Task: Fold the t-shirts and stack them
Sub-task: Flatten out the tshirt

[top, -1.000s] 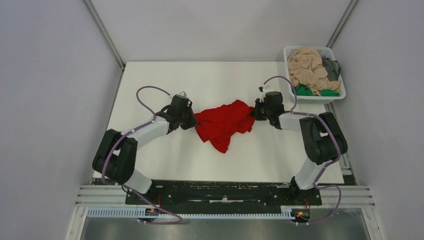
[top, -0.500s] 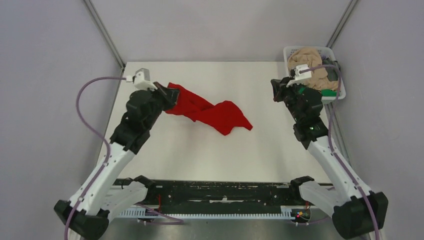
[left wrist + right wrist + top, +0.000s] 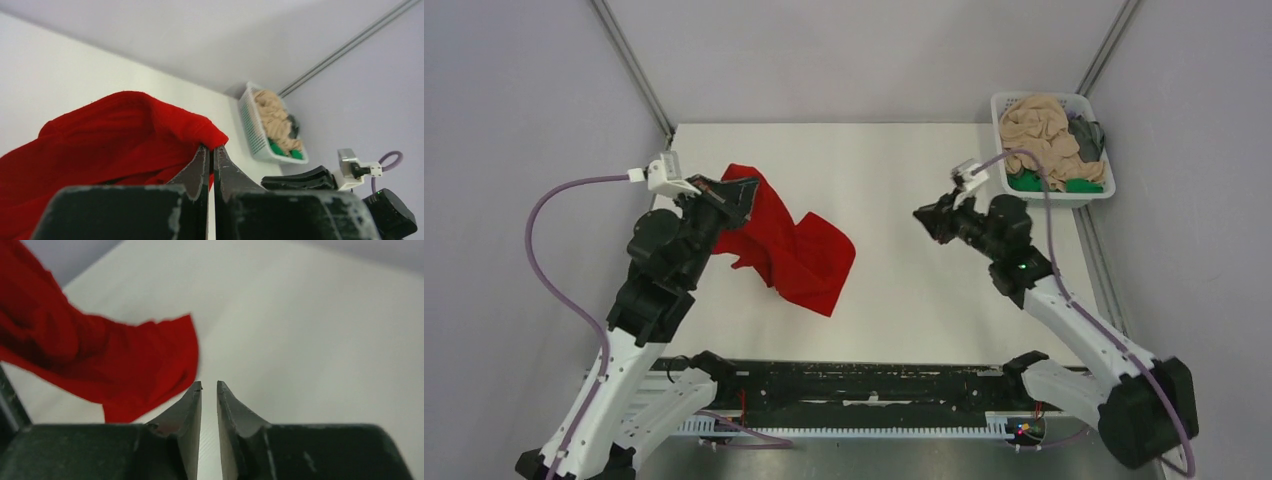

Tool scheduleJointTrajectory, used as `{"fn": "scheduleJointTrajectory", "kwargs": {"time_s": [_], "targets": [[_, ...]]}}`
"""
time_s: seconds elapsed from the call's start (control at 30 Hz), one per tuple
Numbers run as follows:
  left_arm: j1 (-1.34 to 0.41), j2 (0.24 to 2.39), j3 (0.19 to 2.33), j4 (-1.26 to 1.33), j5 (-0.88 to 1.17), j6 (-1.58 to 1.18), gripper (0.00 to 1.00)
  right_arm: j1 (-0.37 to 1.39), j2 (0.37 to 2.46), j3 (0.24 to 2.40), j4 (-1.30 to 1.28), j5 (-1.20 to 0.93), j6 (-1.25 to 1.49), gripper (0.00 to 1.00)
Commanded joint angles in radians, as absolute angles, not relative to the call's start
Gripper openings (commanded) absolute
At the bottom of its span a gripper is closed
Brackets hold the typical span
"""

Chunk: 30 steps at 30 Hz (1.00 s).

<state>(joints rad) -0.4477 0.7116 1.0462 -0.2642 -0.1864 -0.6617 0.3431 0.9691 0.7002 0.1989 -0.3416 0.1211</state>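
L gripper [image 3: 210,148] pinches red t-shirt [image 3: 796,255]; R gripper [image 3: 209,385] looks slightly open.

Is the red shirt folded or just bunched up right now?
Bunched up, not folded. The red shirt hangs by one edge from the shut left gripper, the rest draped in loose wrinkles.

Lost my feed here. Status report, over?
Left tool shut on red t-shirt, not yet folded. Right tool slightly open, empty, apart from it. Nothing in the way.
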Motion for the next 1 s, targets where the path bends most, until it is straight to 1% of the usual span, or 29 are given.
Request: {"fn": "scheduleJointTrajectory", "kwargs": {"time_s": [0.0, 0.07, 0.17, 0.23, 0.33, 0.4, 0.57, 0.63, 0.7, 0.77, 0.9, 0.97], "targets": [[-0.451, 0.771, 0.968, -0.348, -0.284, -0.69, 0.02, 0.552, 1.165, 0.676, 0.187, -0.336, 0.145, 0.28], [-0.451, 0.788, 0.938, -0.388, -0.372, -0.714, 0.02, 0.65, 1.301, 0.714, 0.175, -0.289, 0.131, 0.47], [-0.452, 0.833, 0.935, -0.502, -0.55, -0.758, 0.02, 0.784, 1.47, 0.819, 0.095, -0.157, 0.077, 0.66], [-0.45, 0.86, 0.947, -0.559, -0.63, -0.778, 0.02, 0.846, 1.568, 0.862, 0.078, -0.085, 0.056, 0.72], [-0.448, 0.881, 0.946, -0.596, -0.687, -0.798, 0.02, 0.913, 1.672, 0.928, 0.073, -0.057, 0.039, 0.82], [-0.445, 0.881, 0.938, -0.6, -0.705, -0.809, 0.02, 0.946, 1.726, 0.973, 0.066, 0.003, 0.035, 0.84], [-0.444, 0.858, 0.919, -0.6, -0.723, -0.808, 0.02, 0.954, 1.797, 1.041, 0.054, 0.331, 0.183, 0.83], [-0.443, 0.85, 0.911, -0.598, -0.718, -0.808, 0.02, 0.948, 1.802, 1.043, 0.069, 0.411, 0.22, 0.84], [-0.442, 0.845, 0.897, -0.591, -0.709, -0.806, 0.02, 0.933, 1.817, 1.042, 0.113, 0.407, 0.238, 0.84], [-0.442, 0.845, 0.887, -0.58, -0.699, -0.803, 0.02, 0.917, 1.858, 1.071, 0.127, 0.355, 0.24, 0.83], [-0.442, 0.843, 0.886, -0.579, -0.699, -0.798, 0.02, 0.904, 1.955, 1.157, 0.115, 0.3, 0.239, 0.8], [-0.443, 0.835, 0.884, -0.578, -0.698, -0.796, 0.02, 0.9, 1.989, 1.181, 0.115, 0.286, 0.249, 0.77]]}}
